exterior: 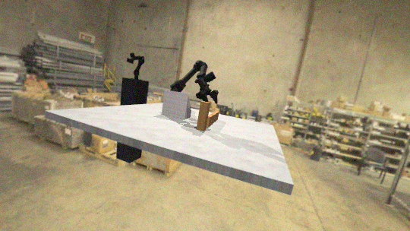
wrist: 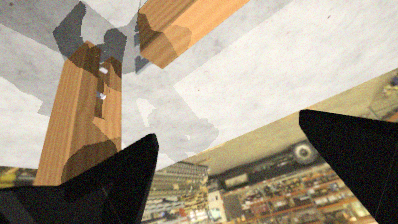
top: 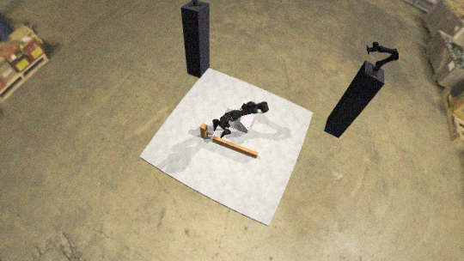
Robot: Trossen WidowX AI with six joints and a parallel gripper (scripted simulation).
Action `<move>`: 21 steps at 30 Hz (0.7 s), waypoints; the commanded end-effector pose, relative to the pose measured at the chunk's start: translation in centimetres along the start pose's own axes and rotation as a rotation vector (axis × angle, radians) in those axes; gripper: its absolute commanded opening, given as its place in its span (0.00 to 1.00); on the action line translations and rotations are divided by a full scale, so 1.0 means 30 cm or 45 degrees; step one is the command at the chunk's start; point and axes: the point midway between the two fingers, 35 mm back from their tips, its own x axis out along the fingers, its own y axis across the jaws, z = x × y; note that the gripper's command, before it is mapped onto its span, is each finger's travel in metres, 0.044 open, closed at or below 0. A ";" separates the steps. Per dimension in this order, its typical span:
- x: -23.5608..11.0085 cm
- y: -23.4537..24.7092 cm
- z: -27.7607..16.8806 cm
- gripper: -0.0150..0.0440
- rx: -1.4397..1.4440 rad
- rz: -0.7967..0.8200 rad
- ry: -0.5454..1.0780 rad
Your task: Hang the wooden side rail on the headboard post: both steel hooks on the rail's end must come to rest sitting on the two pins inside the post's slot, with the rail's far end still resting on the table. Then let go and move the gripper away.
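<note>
Under your pincer lies the pale grey table [top: 266,189], a broad square slab. On it, behind the pincer toward the arm's root, sits the light grey wedge-shaped base [exterior: 175,104] from which the black arm [top: 241,112] reaches out.

Next in size is the wooden side rail [top: 235,147]. It lies flat on the table, and its near end stops just beside the pincer, on the side away from the base. In the wrist view that end [wrist: 167,37] shows ahead of the fingers, apart from the post; the steel hooks cannot be made out.

The headboard post [top: 204,130] stands upright just beside the pincer. In the wrist view you see its slot [wrist: 102,95] facing you, with two small pale pins inside, one above the other. The rail is not hung on them.

Your pincer [top: 223,130] hovers above the gap between post and rail end. Its jaws stand almost fully apart and grip nothing; the two dark fingers frame only table and background.
</note>
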 end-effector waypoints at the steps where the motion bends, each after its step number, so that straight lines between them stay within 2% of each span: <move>1: -0.036 0.216 0.108 1.00 -0.094 0.091 -0.081; 4: -0.050 0.273 0.146 1.00 -0.126 0.104 -0.108; 21: -0.051 0.274 0.148 1.00 -0.127 0.105 -0.109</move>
